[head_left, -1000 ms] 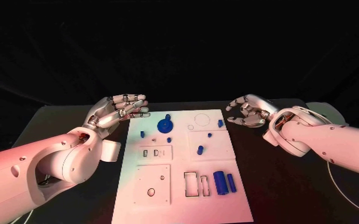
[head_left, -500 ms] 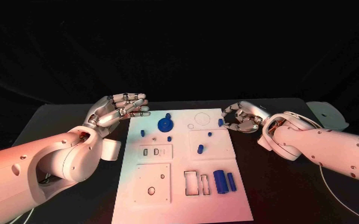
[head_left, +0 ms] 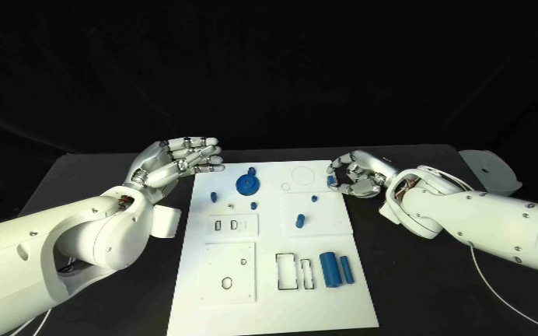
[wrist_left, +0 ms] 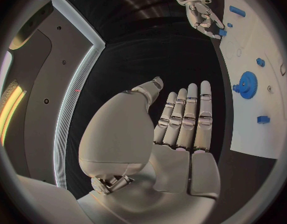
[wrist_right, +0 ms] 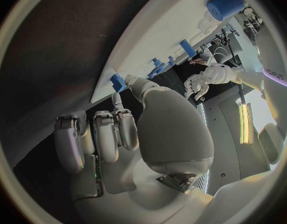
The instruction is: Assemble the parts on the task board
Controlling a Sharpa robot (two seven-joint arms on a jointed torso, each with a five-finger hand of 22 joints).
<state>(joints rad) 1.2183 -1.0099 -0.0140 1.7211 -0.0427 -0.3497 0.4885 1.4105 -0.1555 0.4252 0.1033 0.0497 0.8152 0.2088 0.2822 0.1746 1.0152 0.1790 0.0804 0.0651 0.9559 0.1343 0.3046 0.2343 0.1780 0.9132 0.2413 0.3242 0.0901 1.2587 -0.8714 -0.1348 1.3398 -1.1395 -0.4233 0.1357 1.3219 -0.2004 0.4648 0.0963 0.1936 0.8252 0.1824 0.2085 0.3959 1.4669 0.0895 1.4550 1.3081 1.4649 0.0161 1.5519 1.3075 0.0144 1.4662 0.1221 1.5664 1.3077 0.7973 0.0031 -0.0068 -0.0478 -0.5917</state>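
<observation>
White plastic forms the task board (head_left: 274, 254), which we see lying in the middle of the black counter (head_left: 426, 274) with its blue parts scattered over it. A blue gear (head_left: 246, 187) sits near the far left corner, two blue cylinders (head_left: 337, 269) lie side by side toward the near right, and a small blue block (head_left: 331, 182) stands at the far right edge. Our right robot hand (head_left: 357, 174) is at that edge, fingers curled, its thumb touching the block — we cannot tell whether it grips it. Our left robot hand (head_left: 179, 162) is held just off the board's far left corner, palm facing sideways, fingers straight and close together, holding nothing.
</observation>
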